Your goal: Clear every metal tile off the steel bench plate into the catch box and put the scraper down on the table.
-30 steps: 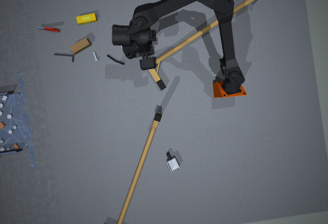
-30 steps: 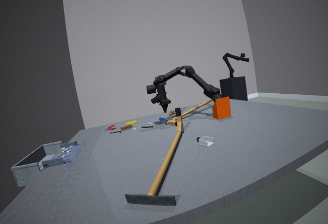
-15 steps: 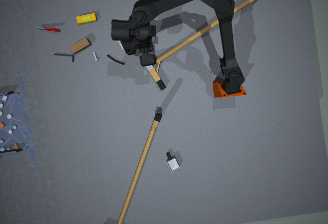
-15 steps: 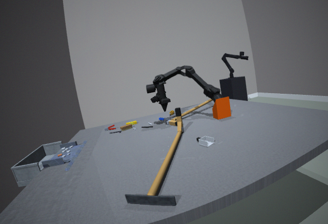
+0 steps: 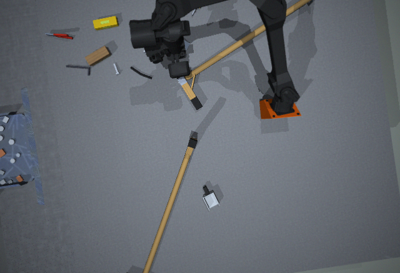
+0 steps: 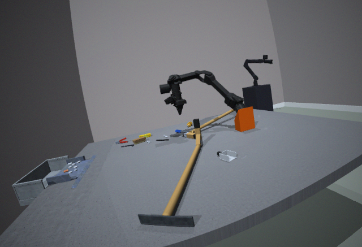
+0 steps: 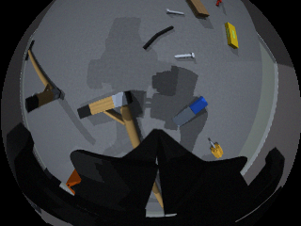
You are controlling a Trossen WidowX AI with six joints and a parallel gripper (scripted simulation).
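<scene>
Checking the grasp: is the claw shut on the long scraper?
No. The black claw hangs shut and empty above the table; the long wooden-handled scraper lies flat.

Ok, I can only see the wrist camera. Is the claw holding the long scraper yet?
Observer: No. The gripper is shut on nothing and hangs above the table, while the long scraper lies flat.
Operator: Where's its blade?
Observer: The blade rests by the table's near edge, far from the arm.
Operator: Are tiles left?
Observer: Yes, several tiles sit on the steel plate next to the catch box.
</scene>
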